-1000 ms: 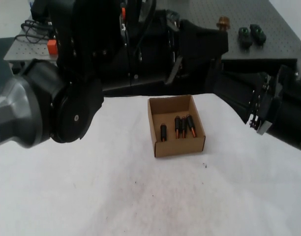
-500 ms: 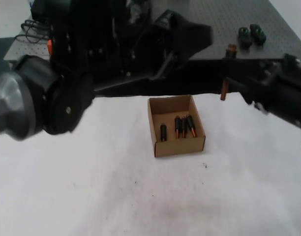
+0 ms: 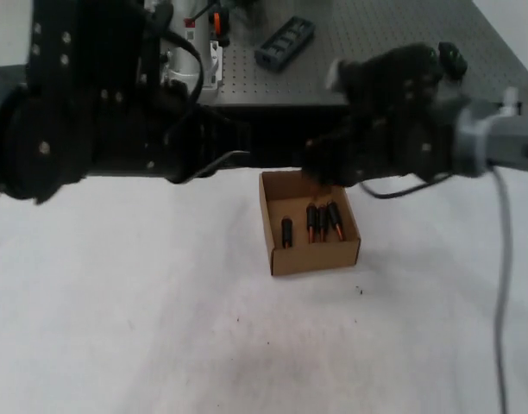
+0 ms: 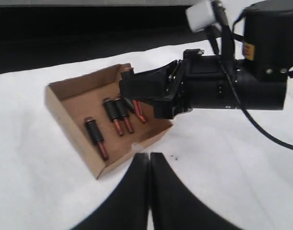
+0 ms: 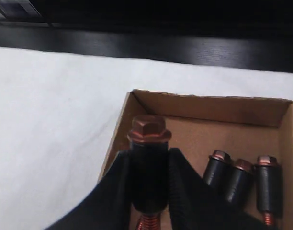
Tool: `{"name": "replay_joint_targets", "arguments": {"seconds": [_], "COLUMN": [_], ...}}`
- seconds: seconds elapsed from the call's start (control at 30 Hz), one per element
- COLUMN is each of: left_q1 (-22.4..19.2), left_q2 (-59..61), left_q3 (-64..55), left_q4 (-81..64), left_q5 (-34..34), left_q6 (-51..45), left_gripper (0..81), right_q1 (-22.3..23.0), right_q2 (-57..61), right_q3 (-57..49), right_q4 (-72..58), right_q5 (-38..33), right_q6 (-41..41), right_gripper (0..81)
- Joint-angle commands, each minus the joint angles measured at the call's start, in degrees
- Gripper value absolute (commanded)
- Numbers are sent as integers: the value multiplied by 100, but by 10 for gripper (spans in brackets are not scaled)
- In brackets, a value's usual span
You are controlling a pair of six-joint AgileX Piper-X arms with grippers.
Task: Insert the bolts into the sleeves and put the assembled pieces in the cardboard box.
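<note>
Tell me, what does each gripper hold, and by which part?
The right gripper holds an assembled bolt by its black sleeve. The left gripper is shut and holds nothing.

Matt cardboard box (image 3: 316, 257), coppery metal bolts (image 5: 149, 128), smooth black sleeves (image 5: 217, 175), white cloth (image 3: 160, 328)

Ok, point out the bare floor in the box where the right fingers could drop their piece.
Bare floor runs along the far wall of the cardboard box, beyond all four pieces. There is also a narrow strip between the single piece and the group of three. Around those three it is crowded, as they lie side by side.
</note>
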Motion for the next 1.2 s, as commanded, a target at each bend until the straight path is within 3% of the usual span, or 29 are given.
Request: {"name": "replay_joint_targets", "arguments": {"seconds": [0.0,0.3,0.43,0.6,0.67,0.87,0.97,1.17], "left_q1": [7,7,7,-3,-3,-3,-3,-3], "left_q2": [-416,-1780,-2492,-3449,-3814,-4824,-5222,-6005], "left_q3": [47,1736,2482,3268,3483,3883,3915,3915], "left_q4": [511,125,126,126,126,226,553,1331], "left_q5": [-539,-1110,-1204,-1448,-1585,-1952,-2038,-2500], "left_q6": [217,-334,-607,-1157,-1268,-1267,-1267,-1244], "left_gripper": [7,7,7,7,7,7,7,7], "right_q1": [119,249,194,173,173,143,143,143], "right_q2": [419,887,887,972,953,238,-633,-3131], "right_q3": [-569,-908,-908,-908,-908,-787,-157,2562], "right_q4": [270,782,923,1034,1034,1034,864,-287], "right_q5": [257,1092,1089,747,696,697,697,697], "right_q6": [-62,-167,-348,-356,-341,-434,-448,-352], "right_gripper": [42,41,14,291,356,295,280,281]}}
